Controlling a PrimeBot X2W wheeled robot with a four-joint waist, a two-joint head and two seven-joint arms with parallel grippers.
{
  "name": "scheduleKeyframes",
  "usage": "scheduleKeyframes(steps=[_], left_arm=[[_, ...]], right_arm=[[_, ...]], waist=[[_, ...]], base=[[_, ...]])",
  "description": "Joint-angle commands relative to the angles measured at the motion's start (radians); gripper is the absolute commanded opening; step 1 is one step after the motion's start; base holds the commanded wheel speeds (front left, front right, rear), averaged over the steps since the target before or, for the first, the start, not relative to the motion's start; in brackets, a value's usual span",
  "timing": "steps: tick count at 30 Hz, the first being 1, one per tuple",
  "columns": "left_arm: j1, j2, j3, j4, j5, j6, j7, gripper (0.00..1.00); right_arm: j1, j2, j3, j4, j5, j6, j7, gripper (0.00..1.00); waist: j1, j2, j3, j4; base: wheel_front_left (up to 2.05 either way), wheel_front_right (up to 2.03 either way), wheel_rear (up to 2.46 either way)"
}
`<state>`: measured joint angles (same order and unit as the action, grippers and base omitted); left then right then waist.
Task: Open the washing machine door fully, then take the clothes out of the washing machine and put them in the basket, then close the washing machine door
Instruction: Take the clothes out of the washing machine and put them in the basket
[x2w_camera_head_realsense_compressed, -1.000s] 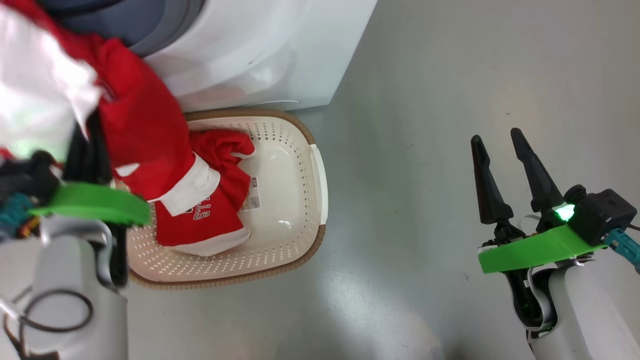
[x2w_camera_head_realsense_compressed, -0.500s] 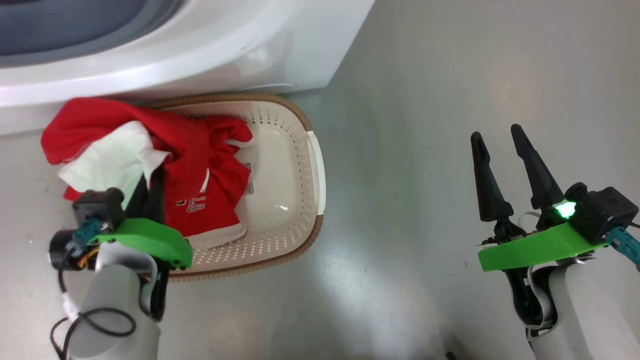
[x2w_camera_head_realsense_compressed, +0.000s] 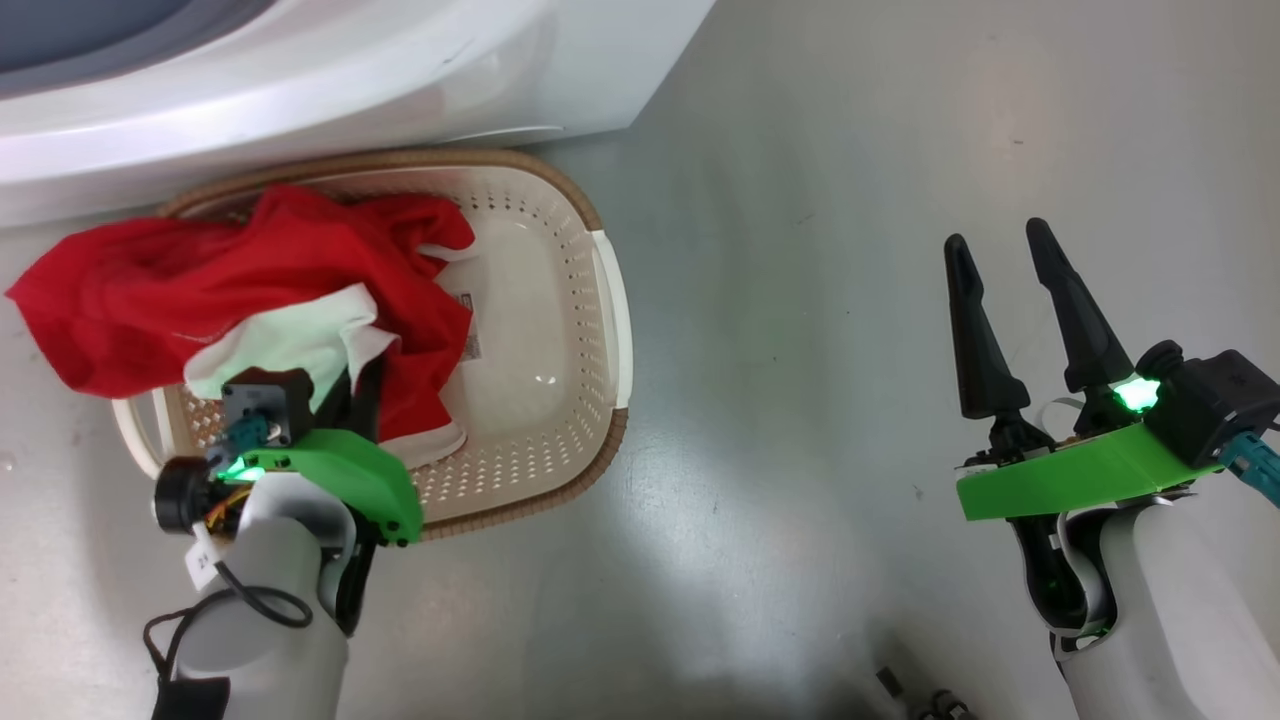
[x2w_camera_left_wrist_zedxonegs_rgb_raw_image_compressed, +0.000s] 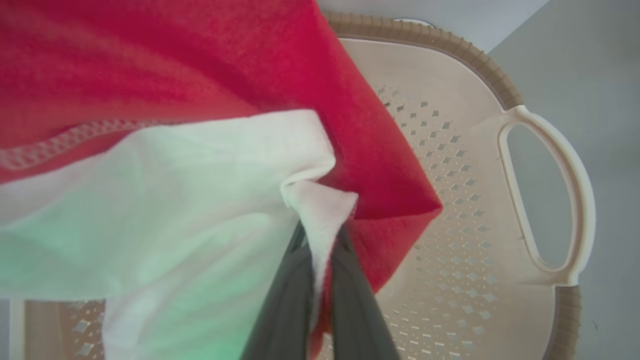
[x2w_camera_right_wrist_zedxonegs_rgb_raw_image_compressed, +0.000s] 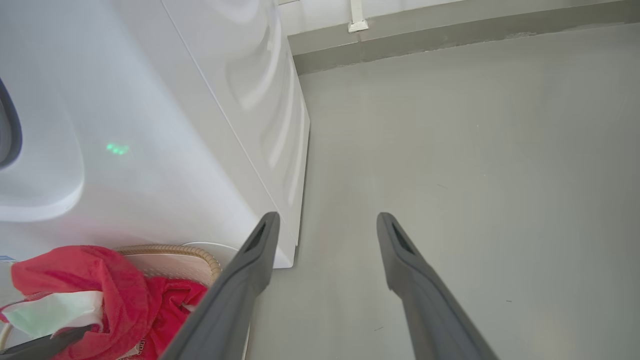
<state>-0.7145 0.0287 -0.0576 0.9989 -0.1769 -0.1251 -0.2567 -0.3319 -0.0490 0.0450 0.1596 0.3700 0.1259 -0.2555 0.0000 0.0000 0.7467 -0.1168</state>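
Some clothes (x2w_camera_left_wrist_zedxonegs_rgb_raw_image_compressed: 150, 75) in left hand (x2w_camera_left_wrist_zedxonegs_rgb_raw_image_compressed: 320, 245), over basket (x2w_camera_left_wrist_zedxonegs_rgb_raw_image_compressed: 452, 165)

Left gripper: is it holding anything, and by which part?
Yes, the left gripper pinches the clothes by a white fold, over the basket. The right gripper holds nothing.

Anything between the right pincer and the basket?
No. In the head view, bare grey floor runs from the basket to the open right pincer.
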Motion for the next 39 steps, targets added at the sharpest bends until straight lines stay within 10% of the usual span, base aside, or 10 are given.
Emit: scheduleKeyframes(steps=[1,18,20,23,39], left_arm=[[0.009,0.031,-0.004,0.006,-0.02,-0.005,-0.005,0.0],[0.017,0.091,-0.43,-0.043,-0.437,-0.005,-0.005,0.0],[0.01,0.107,-0.434,-0.043,-0.464,-0.005,-0.005,0.25],[0.003,0.121,-0.437,-0.043,-0.474,-0.006,-0.005,0.96],[0.092,0.143,-0.272,-0.127,-0.409,-0.006,-0.005,1.0]], right_arm=[[0.009,-0.001,0.025,-0.022,0.013,0.005,-0.006,1.0],[0.012,-0.001,0.032,-0.021,0.012,0.005,-0.006,1.0],[0.012,-0.001,0.031,-0.021,0.011,0.005,-0.006,1.0],[0.012,-0.001,0.03,-0.019,0.009,0.005,-0.006,1.0],[0.038,-0.001,0.023,0.011,-0.005,0.005,-0.006,1.0]], waist=[[0.0,0.0,0.005,-0.004],[0.0,0.0,-0.004,-0.004],[0.0,0.0,-0.005,-0.003],[0.0,0.0,-0.008,-0.002],[0.0,0.0,-0.156,0.014]], base=[[0.0,0.0,0.0],[0.0,0.0,0.0],[0.0,0.0,0.0],[0.0,0.0,0.0],[0.0,0.0,0.0]])
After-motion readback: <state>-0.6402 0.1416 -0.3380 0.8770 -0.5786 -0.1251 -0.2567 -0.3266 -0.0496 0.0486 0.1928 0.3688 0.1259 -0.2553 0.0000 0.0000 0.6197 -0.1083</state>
